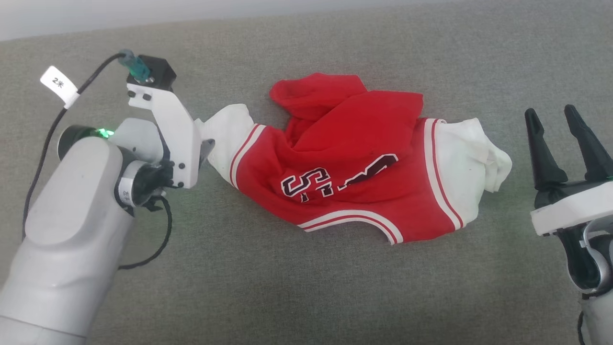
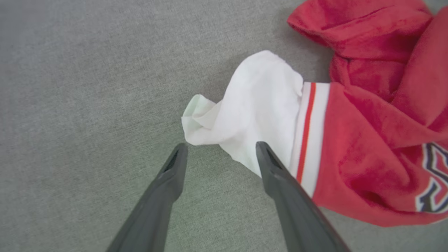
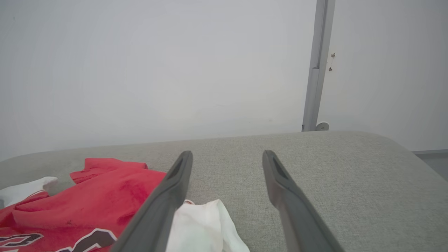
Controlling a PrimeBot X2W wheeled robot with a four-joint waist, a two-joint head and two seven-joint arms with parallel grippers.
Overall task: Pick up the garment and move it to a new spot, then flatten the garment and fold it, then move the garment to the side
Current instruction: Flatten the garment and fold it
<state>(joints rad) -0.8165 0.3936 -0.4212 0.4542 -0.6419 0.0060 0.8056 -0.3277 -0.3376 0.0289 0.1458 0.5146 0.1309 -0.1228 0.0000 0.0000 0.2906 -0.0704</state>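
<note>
- Crumpled at centre frame in the head view, the garment (image 1: 354, 163), a red jersey with white sleeves and striped trim, lies on a grey fabric surface (image 1: 335, 297) that runs from edge to edge
- Its black, white-outlined lettering (image 1: 311, 184) faces up but is broken by folds, while a red flap is bunched over the upper half
- One white sleeve (image 1: 225, 129) trails toward frame left and the other (image 1: 474, 158) toward frame right
- A pale left forearm (image 1: 72, 230) rises from the lower left corner, its wrist mount touching or overlapping the left-hand sleeve
- Seen from the left wrist, the left gripper (image 2: 220, 146) stands with its two dark fingers spread wide and nothing clasped between them; the sleeve tip lies just past the fingertips
- At the right edge of the head view, the right gripper (image 1: 550, 115) points up the frame, fingers parted and empty, just beside the other sleeve but apart from it
- A black cable (image 1: 98, 69) loops off the left wrist at upper left, carrying a small white label (image 1: 60, 85)
</note>
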